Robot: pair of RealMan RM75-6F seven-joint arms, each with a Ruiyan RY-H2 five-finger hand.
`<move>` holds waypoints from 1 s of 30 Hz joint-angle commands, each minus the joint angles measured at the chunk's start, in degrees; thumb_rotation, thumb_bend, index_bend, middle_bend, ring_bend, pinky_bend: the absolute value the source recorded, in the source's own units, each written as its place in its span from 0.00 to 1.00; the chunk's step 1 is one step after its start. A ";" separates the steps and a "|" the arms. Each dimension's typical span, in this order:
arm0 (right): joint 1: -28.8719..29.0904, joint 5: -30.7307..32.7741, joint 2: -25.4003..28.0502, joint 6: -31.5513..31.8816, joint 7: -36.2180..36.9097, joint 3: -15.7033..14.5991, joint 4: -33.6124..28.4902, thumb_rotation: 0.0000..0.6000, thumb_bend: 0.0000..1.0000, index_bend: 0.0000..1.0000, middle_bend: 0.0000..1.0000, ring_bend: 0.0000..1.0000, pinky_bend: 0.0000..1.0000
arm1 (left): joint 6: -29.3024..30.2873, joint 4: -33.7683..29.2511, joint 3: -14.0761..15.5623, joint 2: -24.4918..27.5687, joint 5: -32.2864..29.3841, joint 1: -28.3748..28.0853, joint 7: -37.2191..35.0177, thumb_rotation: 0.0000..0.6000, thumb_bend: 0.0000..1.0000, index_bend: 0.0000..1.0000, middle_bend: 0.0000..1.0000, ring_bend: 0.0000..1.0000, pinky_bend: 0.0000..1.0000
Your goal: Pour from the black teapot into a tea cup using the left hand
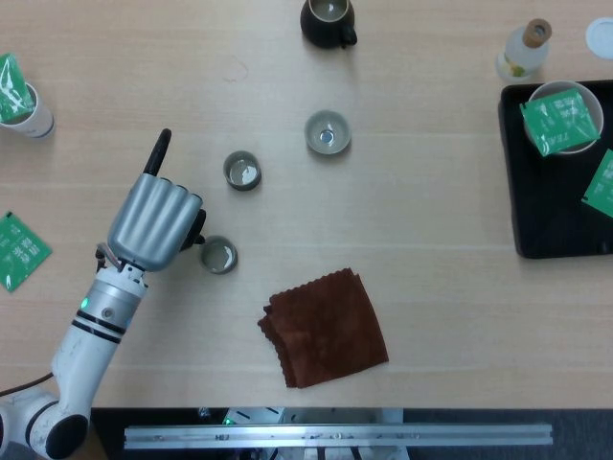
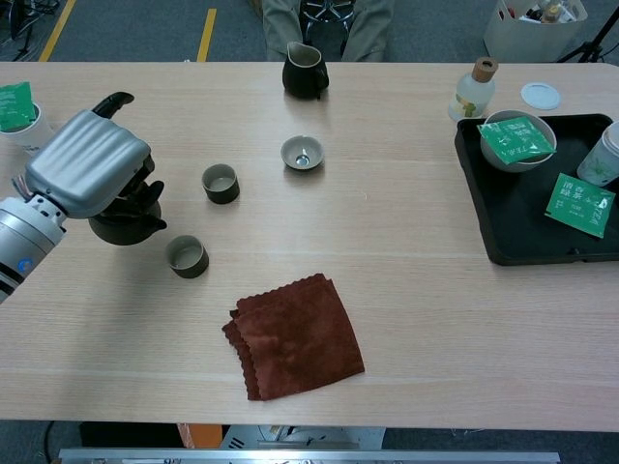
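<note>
Grasping the black teapot, the left hand is wrapping its fingers over the pot — the pot is sitting low, just left of the nearest tea cup, its spout pointing toward that cup on the desk.

An indoor lab or test room is suggested: a long pale wood-grain tabletop is seen standing on grey floor marked with a yellow painted line, an aluminium rail is fixed along its near edge, and a seated person's legs are visible behind.
</note>
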 commanded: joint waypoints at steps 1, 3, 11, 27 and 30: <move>-0.02 -0.01 -0.01 0.03 -0.01 0.00 0.01 1.00 0.07 0.32 0.38 0.21 0.23 | 0.15 0.46 0.16 -0.54 0.71 0.31 0.10 0.68 0.47 0.87 1.00 0.88 0.10; -0.05 0.02 -0.03 0.02 0.01 -0.03 0.01 1.00 0.07 0.32 0.38 0.21 0.23 | 0.15 0.86 0.23 -0.99 1.30 0.44 0.38 0.69 0.47 0.87 1.00 0.88 0.10; -0.36 0.11 0.11 0.38 0.22 -0.06 0.17 1.00 0.07 0.32 0.38 0.21 0.23 | 0.26 3.15 0.38 -2.94 3.69 0.75 1.98 0.85 0.47 0.87 1.00 0.88 0.10; -0.53 0.33 0.01 0.53 0.90 0.06 0.80 1.00 0.07 0.32 0.38 0.21 0.23 | -0.25 3.73 -0.37 -3.94 4.59 1.92 3.90 0.85 0.47 0.87 1.00 0.88 0.10; -0.56 0.39 0.06 0.50 0.85 0.05 0.78 1.00 0.07 0.32 0.38 0.21 0.23 | -1.26 2.97 -0.74 -3.60 3.57 1.94 3.62 0.85 0.47 0.87 1.00 0.88 0.10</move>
